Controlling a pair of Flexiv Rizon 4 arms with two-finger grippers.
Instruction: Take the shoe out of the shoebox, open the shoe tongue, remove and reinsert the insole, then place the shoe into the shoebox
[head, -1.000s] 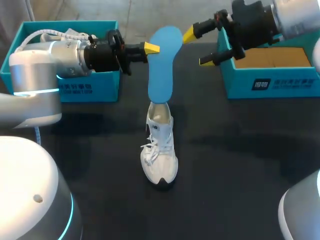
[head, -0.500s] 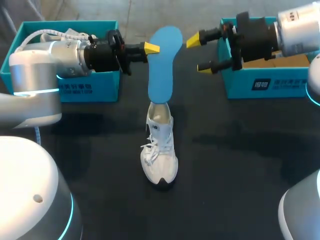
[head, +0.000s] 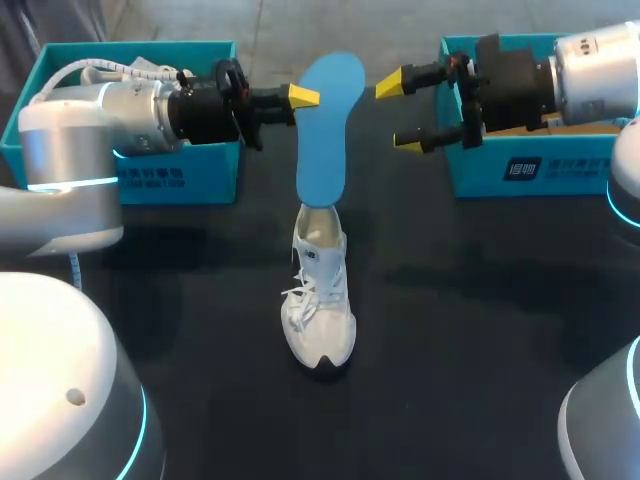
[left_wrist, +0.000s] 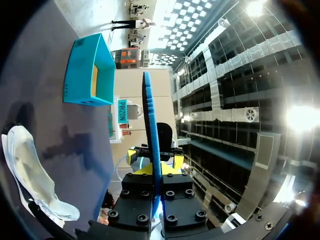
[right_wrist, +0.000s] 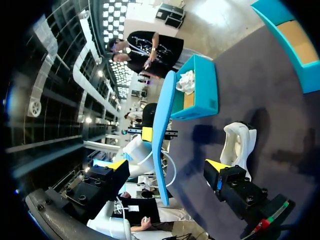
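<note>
Two teal boxes are set at the far side of the table (head: 200, 380). The left box (head: 180, 175) is found at 10 o'clock. White crumpled paper (head: 135, 66) is seen in it, and part of it is hidden by the left arm. The right box (head: 540, 170) is found at 2 o'clock, and a brown floor is seen inside it.

The white shoe (head: 320, 300) is stood on the table outside both boxes, near the middle, with its toe pointed to 6 o'clock. The blue insole (head: 322, 140) is held up at 12 o'clock from the shoe. It is pinched by the left gripper (head: 305, 100). The right gripper (head: 400, 113) is kept at 3 o'clock from the insole, with its fingers spread wide and nothing in them.

In the head view only one yellow tip of the left gripper is shown. In the left wrist view the insole (left_wrist: 150, 130) is seen from its thin edge, squeezed from both sides by the left gripper (left_wrist: 157, 172). The right box (left_wrist: 90, 72) and the shoe (left_wrist: 30, 175) are seen too.

In the right wrist view the paper (right_wrist: 187, 80) in the left box (right_wrist: 202, 95) is shown better. The insole (right_wrist: 164, 140) is seen in line with the gap of the right gripper (right_wrist: 167, 165), and it is not touched by either finger. The shoe (right_wrist: 237, 142) and the right box (right_wrist: 290, 35) are also shown.
</note>
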